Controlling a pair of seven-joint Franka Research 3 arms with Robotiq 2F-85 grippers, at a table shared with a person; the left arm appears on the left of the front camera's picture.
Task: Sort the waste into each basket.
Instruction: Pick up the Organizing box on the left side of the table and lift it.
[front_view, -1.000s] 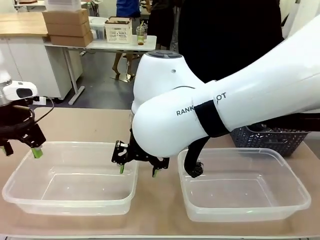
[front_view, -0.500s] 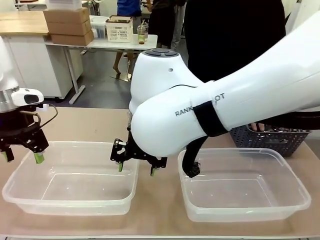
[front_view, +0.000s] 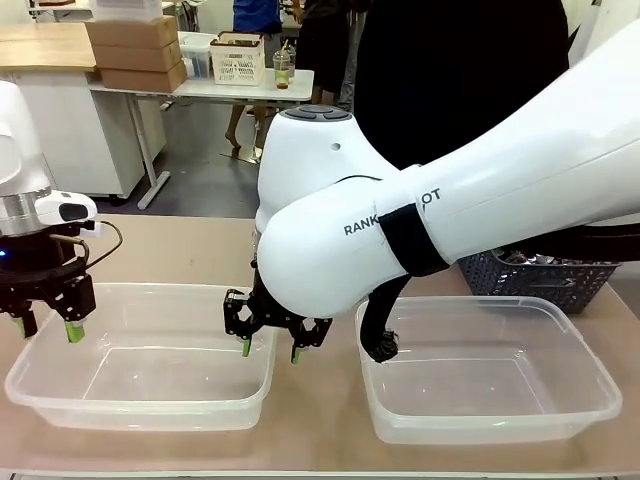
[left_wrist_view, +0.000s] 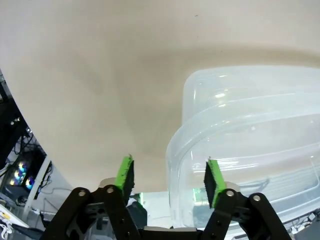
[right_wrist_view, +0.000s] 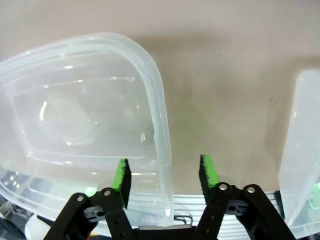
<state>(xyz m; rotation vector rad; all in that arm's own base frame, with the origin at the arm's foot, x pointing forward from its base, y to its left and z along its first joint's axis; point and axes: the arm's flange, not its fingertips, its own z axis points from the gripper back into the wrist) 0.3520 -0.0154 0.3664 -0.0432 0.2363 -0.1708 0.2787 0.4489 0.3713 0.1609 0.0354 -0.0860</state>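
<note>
Tubs, front view: the left tub (front_view: 140, 425) and right tub (front_view: 490, 432) stand side by side on the table (front_view: 315, 440), apart, with nothing inside either. A grey basket (front_view: 540, 278) sits beyond the right tub, its contents too indistinct to tell. The left gripper (front_view: 45, 328) hangs at the left tub's outer end wall. The right gripper (front_view: 270, 352), reaching across the middle, hangs at the end wall facing the right tub. Left wrist view: the left gripper (left_wrist_view: 169, 180) is partly open and holds nothing. One pad (left_wrist_view: 125, 172) is outside the left tub (left_wrist_view: 250, 125), the other inside, both clear of the wall. Right wrist view: the right gripper (right_wrist_view: 164, 175) likewise straddles the left tub's rim (right_wrist_view: 155, 100), part open, pads off the wall, with the right tub (right_wrist_view: 300, 150) at the frame's edge. Assessment: the step in hand appears to be a two-handed grasp of the left tub. Pads should seat below the rolled rim, both jaws should close evenly, and any lift should stay level, since the thin wall will likely flex.
</note>
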